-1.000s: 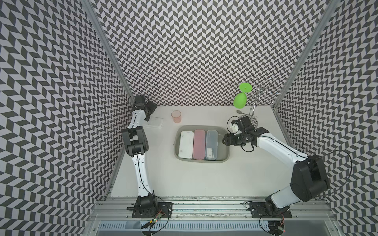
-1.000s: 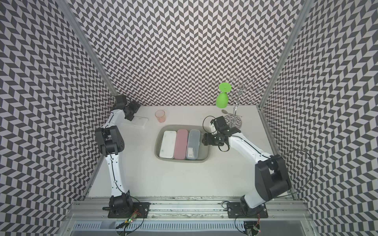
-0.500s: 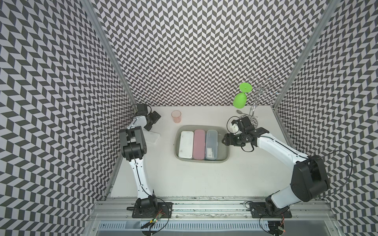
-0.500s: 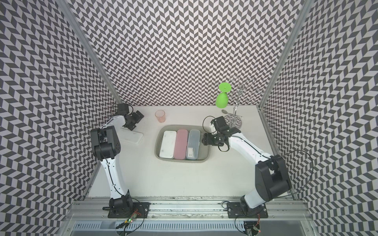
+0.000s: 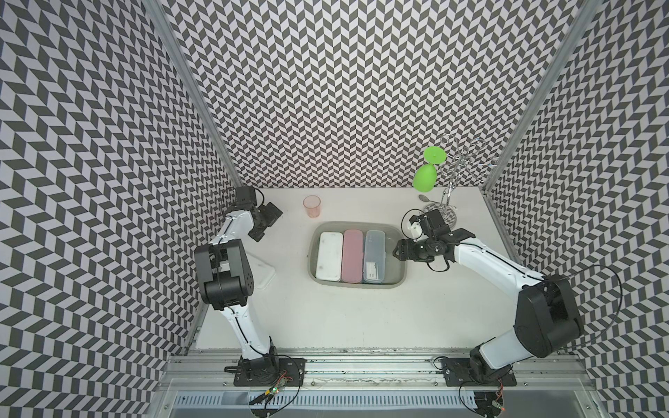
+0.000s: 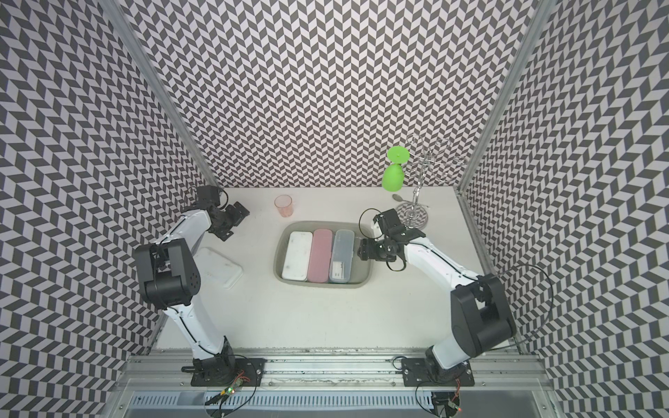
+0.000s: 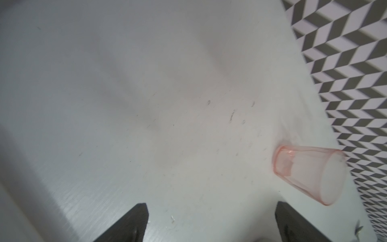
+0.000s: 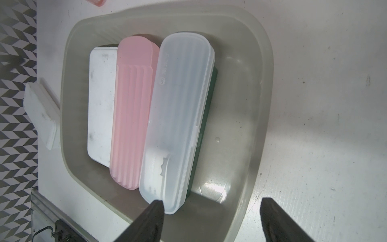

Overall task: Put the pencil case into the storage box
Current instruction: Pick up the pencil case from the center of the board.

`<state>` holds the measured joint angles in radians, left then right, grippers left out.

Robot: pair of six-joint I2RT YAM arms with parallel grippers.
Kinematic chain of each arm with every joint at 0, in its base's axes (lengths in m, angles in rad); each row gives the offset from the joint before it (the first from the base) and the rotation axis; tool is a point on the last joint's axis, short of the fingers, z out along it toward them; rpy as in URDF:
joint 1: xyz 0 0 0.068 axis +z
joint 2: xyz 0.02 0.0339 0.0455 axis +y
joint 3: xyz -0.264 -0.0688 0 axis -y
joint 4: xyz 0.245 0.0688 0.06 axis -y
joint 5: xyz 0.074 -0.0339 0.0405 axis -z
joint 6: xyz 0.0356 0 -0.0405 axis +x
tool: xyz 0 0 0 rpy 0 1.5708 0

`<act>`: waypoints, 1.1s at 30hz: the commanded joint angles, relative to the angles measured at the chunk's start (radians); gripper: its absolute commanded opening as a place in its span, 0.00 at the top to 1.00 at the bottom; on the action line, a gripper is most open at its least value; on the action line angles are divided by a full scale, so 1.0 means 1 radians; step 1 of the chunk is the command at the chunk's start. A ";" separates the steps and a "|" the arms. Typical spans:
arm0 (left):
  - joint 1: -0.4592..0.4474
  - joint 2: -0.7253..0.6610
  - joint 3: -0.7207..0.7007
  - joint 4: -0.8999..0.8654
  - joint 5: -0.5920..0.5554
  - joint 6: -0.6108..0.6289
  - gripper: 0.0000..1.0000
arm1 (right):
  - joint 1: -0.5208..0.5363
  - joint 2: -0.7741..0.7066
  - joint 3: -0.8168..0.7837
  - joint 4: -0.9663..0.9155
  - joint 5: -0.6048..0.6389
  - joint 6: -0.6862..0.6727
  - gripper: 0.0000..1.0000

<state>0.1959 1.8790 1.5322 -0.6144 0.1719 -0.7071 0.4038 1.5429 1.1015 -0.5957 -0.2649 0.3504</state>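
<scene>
The storage box (image 5: 395, 269), a shallow grey-olive tub, sits mid-table in both top views (image 6: 362, 275). Three pencil cases lie abreast inside it: white (image 5: 329, 260), pink (image 5: 353, 260) and clear (image 5: 374, 261). The right wrist view shows the same white (image 8: 100, 104), pink (image 8: 132, 115) and clear (image 8: 178, 115) cases within the box rim (image 8: 266, 83). My right gripper (image 5: 395, 250) (image 8: 211, 202) hovers open over the box's right edge, holding nothing. My left gripper (image 5: 270, 227) (image 7: 210, 206) is open above bare table at the back left.
A flat white pencil case lies beside the left arm's elbow. A pink cup (image 5: 312, 206) (image 7: 310, 171) stands behind the box. At the back right a wire rack (image 5: 449, 191) carries a green glass (image 5: 425, 179), with a spoon (image 5: 424, 198) beside it.
My left gripper has come away from the back left corner, toward the front, and its elbow has moved forward. The white pencil case outside the box now lies nearer the front. The right arm is still.
</scene>
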 commanded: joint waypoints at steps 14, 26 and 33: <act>0.098 -0.259 -0.242 -0.311 -0.034 -0.091 0.00 | 0.009 -0.066 -0.097 0.100 -0.054 -0.008 0.23; 0.161 -0.221 -0.372 -0.232 0.025 -0.123 0.00 | 0.009 -0.035 -0.081 0.089 -0.062 -0.045 0.23; 0.179 -0.183 -0.385 -0.212 0.011 -0.109 0.00 | 0.009 -0.014 -0.058 0.073 -0.057 -0.058 0.23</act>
<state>0.3592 1.6741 1.1534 -0.8482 0.1856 -0.8242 0.4038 1.5135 1.0145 -0.5350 -0.3225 0.3107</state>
